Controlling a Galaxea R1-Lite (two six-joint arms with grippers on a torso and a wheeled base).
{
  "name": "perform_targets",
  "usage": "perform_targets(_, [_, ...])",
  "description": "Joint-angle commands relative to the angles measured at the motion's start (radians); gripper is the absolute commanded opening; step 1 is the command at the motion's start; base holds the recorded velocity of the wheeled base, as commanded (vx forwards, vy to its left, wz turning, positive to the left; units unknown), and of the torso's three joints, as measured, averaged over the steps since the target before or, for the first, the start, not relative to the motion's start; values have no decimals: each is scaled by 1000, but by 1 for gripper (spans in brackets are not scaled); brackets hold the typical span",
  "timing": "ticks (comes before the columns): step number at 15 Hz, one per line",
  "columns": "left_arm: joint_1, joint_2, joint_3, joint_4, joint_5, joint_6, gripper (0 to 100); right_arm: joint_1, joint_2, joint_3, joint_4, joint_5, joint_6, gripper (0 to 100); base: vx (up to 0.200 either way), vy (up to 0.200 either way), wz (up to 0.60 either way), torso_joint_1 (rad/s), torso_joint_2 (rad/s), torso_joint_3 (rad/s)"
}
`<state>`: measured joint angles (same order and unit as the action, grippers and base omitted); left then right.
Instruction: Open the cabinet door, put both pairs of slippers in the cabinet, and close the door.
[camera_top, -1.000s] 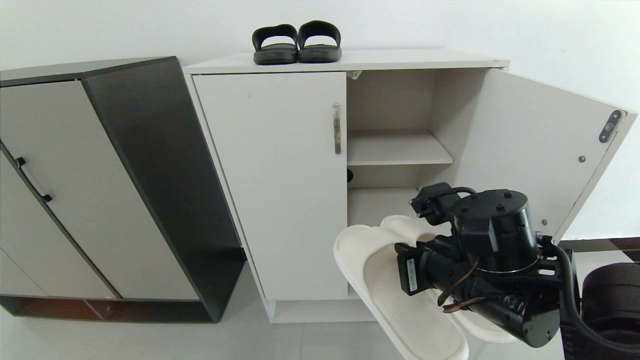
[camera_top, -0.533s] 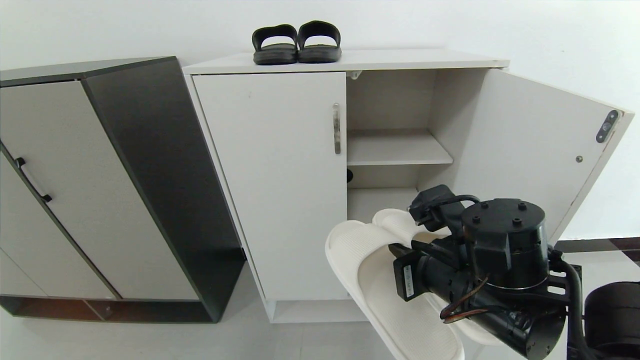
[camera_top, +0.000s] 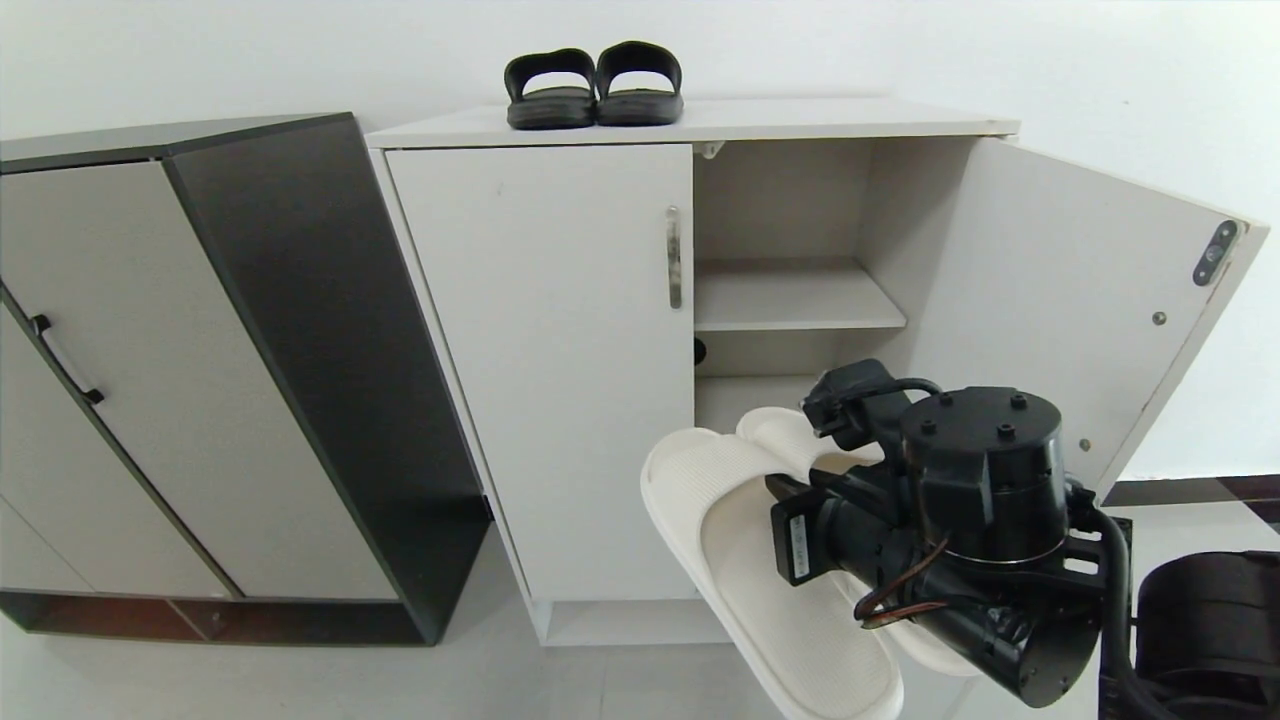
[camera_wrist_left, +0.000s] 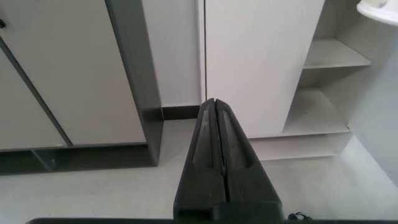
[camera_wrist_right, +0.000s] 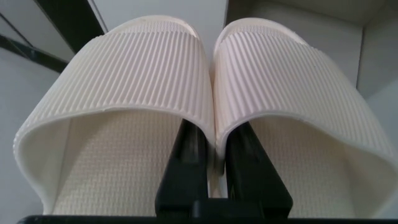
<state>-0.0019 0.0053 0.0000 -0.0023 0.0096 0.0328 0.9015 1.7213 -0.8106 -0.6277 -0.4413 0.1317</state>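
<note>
White slippers (camera_top: 760, 570) at 5 o'clock in head view, toes aimed at the open side of the cabinet (camera_top: 850, 118). Right gripper (camera_wrist_right: 214, 134) holds the pair. One of its fingers (camera_wrist_right: 186, 174) sits inside each slipper, set narrow, pinching the inner walls together so both travel as one. Right door (camera_top: 1050, 290) is wide open at 3 o'clock, giving clearance. Lower shelf (camera_top: 740, 395) lies just beyond the toes, likely drop spot. Black slippers (camera_top: 594, 85) at 12 o'clock on cabinet top, untouched, second pair to go. Left gripper (camera_wrist_left: 215, 109) empty, fingers pressed together, parked low, out of the way. Risk: toes clipping left door (camera_top: 540, 360) edge.
</note>
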Motion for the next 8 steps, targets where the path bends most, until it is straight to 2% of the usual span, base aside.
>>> perform_targets(1, [0, -4, 0, 1, -3, 1, 0, -3, 9, -21, 2, -7, 8, 0, 0, 0, 0, 0, 0, 0])
perform_targets(3, [0, -5, 0, 1, -7, 1, 0, 0, 18, -33, 3, -22, 25, 0, 0, 0, 0, 0, 0, 0])
perform_targets(4, [0, -4, 0, -1, -7, 6, 0, 0, 27, -42, 2, -60, 25, 0, 0, -200, 0, 2, 2, -2])
perform_targets(8, [0, -4, 0, 1, -7, 6, 0, 5, 29, -45, -1, -73, 25, 0, 0, -200, 0, 6, 2, 4])
